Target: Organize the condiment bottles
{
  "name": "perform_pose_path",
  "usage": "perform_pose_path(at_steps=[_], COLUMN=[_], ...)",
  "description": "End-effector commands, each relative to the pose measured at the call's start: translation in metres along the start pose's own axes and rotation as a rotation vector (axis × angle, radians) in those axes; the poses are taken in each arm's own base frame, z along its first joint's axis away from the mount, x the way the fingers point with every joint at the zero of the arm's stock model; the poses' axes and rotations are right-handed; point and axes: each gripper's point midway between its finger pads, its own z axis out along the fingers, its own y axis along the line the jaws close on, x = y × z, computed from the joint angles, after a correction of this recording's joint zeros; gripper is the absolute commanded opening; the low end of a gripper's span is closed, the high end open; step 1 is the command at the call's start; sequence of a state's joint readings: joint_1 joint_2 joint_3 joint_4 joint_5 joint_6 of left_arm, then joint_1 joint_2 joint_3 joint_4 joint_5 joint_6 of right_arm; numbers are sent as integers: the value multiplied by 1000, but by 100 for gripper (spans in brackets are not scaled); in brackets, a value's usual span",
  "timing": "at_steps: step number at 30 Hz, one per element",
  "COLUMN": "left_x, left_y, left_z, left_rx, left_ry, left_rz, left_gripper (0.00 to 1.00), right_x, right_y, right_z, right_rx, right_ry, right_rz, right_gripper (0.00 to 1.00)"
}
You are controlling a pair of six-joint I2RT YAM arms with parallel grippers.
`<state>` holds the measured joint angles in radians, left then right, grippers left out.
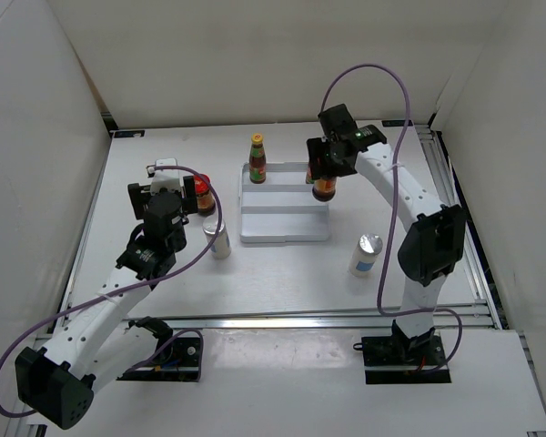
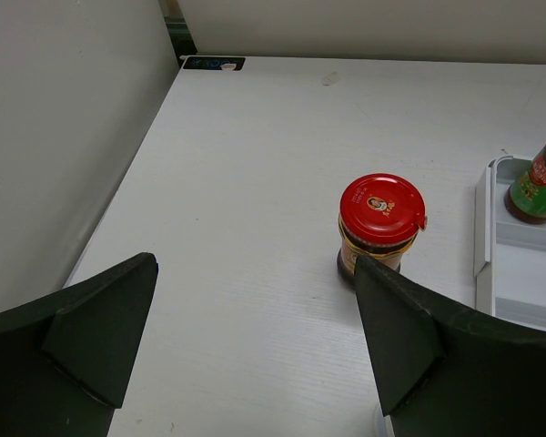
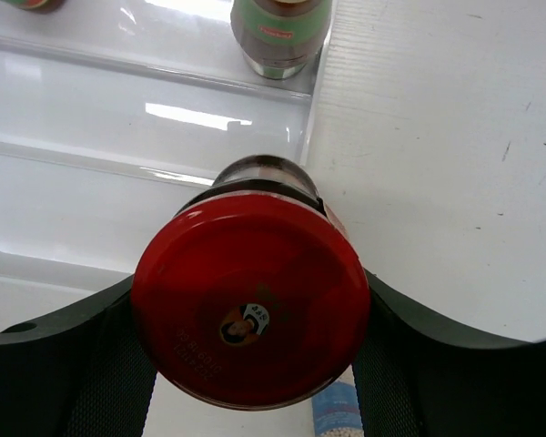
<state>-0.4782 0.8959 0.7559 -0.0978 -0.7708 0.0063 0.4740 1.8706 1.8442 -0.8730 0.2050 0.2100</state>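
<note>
Nearest the arm bases, the left shaker [image 1: 218, 239] and the right shaker [image 1: 367, 255] stand upright on the table [image 1: 291, 282], silver tops up, one on either side of the white tray [image 1: 282, 228]. Farther out, the left gripper [image 2: 255, 264] is spread wide, with a red-lidded jar [image 2: 379, 228] standing lid-up just ahead, by its right finger. The right gripper [image 1: 328, 168] is clamped on a second red-lidded jar [image 3: 250, 309], its axis vertical, over the tray's right edge. Farthest, a yellow-capped bottle [image 1: 257, 159] and a green-labelled bottle [image 3: 280, 36] stand upright on the tray's far step.
</note>
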Motion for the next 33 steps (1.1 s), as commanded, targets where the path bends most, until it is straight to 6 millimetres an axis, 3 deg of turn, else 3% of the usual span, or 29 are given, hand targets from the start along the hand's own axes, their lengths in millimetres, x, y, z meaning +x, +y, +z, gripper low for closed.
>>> perform_pose_path(at_steps=[1, 14, 33], left_x=[-12, -12, -12], left_y=[2, 2, 2], left_z=[-2, -2, -2], left_rx=[-10, -10, -10], left_ry=[-21, -21, -21], left_rz=[-29, -29, -29], left_gripper=[100, 100, 100], right_x=[-46, -29, -12], right_y=[8, 17, 20], right_z=[-15, 24, 54], right_rx=[-22, -42, -38], right_ry=[-150, -88, -31], right_rz=[23, 43, 64], right_gripper=[0, 0, 0])
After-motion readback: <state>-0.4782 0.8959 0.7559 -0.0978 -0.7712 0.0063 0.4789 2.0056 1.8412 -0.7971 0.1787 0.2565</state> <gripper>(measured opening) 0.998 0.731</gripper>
